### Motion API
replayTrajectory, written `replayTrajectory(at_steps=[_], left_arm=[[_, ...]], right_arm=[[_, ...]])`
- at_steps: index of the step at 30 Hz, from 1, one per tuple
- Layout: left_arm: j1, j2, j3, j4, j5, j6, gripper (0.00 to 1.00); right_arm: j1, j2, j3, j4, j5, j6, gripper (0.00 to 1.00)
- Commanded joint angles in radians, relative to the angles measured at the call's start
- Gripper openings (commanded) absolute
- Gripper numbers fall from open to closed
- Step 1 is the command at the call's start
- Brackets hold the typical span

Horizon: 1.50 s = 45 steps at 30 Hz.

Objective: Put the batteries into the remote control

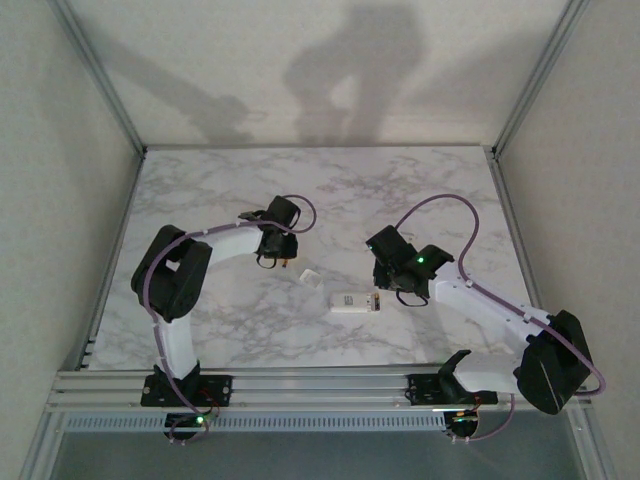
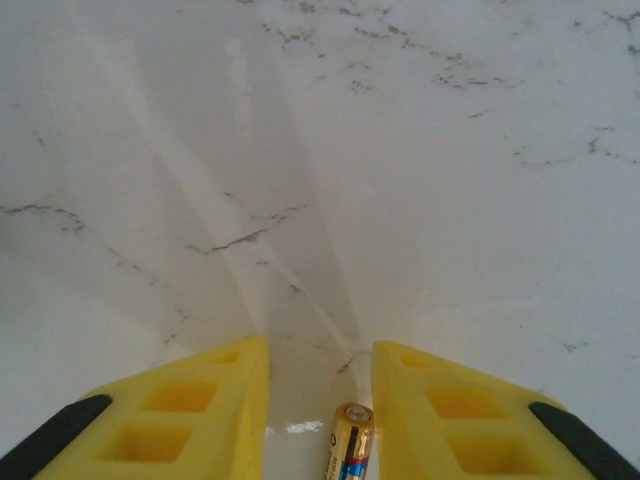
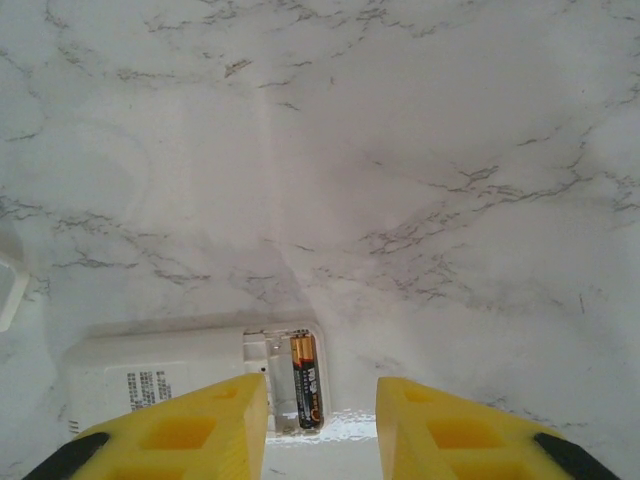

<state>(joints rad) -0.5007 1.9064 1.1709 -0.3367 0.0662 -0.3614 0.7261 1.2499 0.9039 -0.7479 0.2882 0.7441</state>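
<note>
Loading stands half done: one battery (image 3: 306, 380) sits in the recess of the remote control (image 3: 180, 375) just ahead of the empty, parted right gripper (image 3: 322, 385), while the second battery (image 2: 350, 445) lies between the parted jaws of the left gripper (image 2: 320, 350), not yet clamped.

A white marble-patterned table (image 1: 200, 190) stands between plain pale walls (image 1: 200, 60) crossed by soft shadows (image 1: 340, 80).

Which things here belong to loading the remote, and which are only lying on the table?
For the job: the remote control, back up; one battery in its recess; a second battery between the left fingers.
Lying about: a small white piece on the marble table, near the remote; I cannot tell what it is.
</note>
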Motion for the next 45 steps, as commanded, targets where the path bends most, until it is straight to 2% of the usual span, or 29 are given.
replayTrajectory(at_steps=[1,4,8,10,14,19,23,25,29,33,35,37,41,45], left_arm=[[-0.026,-0.006,-0.033,-0.068,0.033,0.028,0.31],[-0.042,-0.026,-0.049,-0.061,0.047,0.032,0.30],[-0.048,-0.072,-0.081,-0.042,0.092,0.040,0.34],[-0.054,-0.085,-0.090,-0.052,0.085,0.048,0.39],[-0.056,-0.101,-0.118,-0.057,0.037,0.049,0.38],[-0.056,-0.095,-0.138,-0.059,0.011,0.053,0.29],[-0.057,-0.102,-0.150,-0.053,0.021,0.079,0.13],[-0.057,-0.111,-0.151,-0.051,0.042,0.103,0.01],[-0.056,-0.174,-0.144,-0.023,0.098,0.191,0.00],[-0.057,-0.312,-0.131,0.063,0.188,0.407,0.00],[-0.072,-0.401,-0.137,0.116,0.271,0.600,0.00],[-0.109,-0.486,-0.155,0.170,0.295,0.848,0.00],[-0.182,-0.553,-0.177,0.227,0.257,1.235,0.00],[-0.214,-0.557,-0.182,0.303,0.262,1.427,0.00]], right_arm=[[-0.005,0.009,-0.016,-0.004,0.009,0.008,0.35],[-0.005,0.016,-0.017,-0.002,0.005,0.008,0.35],[-0.006,0.023,-0.017,0.001,0.001,0.007,0.35],[-0.006,0.024,-0.019,0.002,-0.002,0.007,0.35],[-0.007,0.025,-0.019,0.004,-0.003,0.006,0.35],[-0.007,0.025,-0.016,0.002,-0.004,0.008,0.36],[-0.010,0.017,-0.016,-0.001,-0.006,0.024,0.37],[-0.022,0.007,-0.017,0.008,-0.035,0.035,0.41],[-0.075,-0.011,0.008,0.020,-0.147,0.026,0.43],[-0.192,-0.039,0.072,0.016,-0.357,-0.026,0.45],[-0.261,-0.050,0.114,0.010,-0.482,-0.059,0.46],[-0.312,-0.038,0.186,-0.022,-0.613,-0.114,0.47],[-0.314,-0.001,0.314,-0.087,-0.775,-0.195,0.47],[-0.299,0.001,0.327,-0.043,-0.865,-0.182,0.46]])
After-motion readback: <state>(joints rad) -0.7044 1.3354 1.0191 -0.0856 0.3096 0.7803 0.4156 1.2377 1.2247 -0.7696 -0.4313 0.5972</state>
